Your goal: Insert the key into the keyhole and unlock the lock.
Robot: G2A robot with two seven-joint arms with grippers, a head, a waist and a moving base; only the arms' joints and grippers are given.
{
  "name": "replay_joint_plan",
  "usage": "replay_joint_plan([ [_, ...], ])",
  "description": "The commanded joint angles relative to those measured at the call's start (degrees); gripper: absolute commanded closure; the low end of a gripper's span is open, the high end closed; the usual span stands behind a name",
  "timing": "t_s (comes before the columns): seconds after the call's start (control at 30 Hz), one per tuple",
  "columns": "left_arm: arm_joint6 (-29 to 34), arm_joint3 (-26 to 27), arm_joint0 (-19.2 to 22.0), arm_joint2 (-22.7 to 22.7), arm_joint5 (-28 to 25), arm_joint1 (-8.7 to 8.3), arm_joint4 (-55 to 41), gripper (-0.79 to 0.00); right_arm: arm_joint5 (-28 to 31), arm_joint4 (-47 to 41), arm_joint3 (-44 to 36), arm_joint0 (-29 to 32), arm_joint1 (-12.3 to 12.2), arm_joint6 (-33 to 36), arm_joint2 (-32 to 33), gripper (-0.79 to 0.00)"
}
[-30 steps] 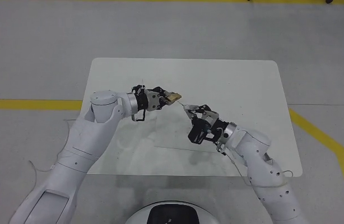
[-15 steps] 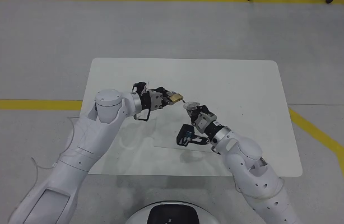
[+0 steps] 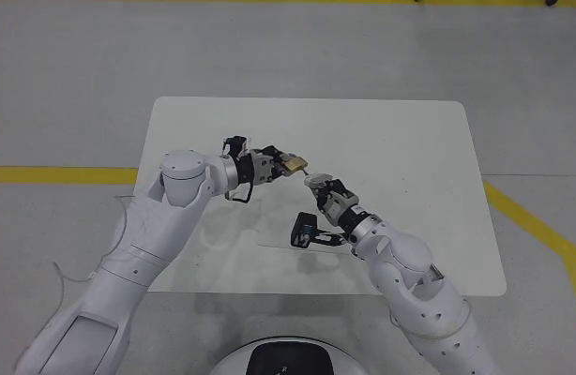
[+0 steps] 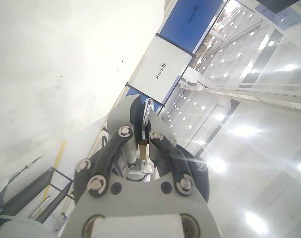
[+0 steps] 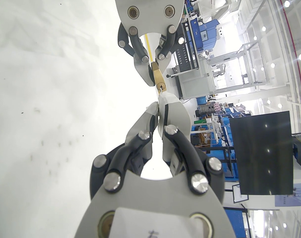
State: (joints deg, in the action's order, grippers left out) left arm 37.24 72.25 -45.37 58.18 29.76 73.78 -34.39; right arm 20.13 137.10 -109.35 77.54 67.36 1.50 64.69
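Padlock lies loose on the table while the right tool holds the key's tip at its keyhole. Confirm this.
Wrong in one respect. The padlock is not loose on the table: the left tool grips it, off the surface, as the right wrist view shows. The rest stands: the right tool holds the key with its tip at the keyhole.

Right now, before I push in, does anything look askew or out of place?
Nothing stands out. The left tool grips the padlock with its keyhole facing the key, whose tip sits at it, pinched in the right tool.
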Motion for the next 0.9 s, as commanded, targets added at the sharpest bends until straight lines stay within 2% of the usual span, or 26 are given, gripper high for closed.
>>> replay_joint_plan([
  [0.0, 0.1, 0.1, 0.0, -0.2, 0.0, -0.02, 0.5, 0.000, 0.0, 0.3, 0.0, 0.0, 0.0, 0.2, -0.1, 0.000],
  [0.6, 1.7, 1.7, -0.5, -1.5, -1.1, -0.53, 6.9, 0.000, 0.5, 5.1, -1.0, 1.1, 0.1, 1.8, -1.5, 0.000],
  [0.87, 2.1, 1.9, -1.0, -1.6, -1.2, -0.51, 6.7, 0.000, 0.4, 6.7, -1.4, 1.7, 0.1, 2.2, -2.0, 0.000],
])
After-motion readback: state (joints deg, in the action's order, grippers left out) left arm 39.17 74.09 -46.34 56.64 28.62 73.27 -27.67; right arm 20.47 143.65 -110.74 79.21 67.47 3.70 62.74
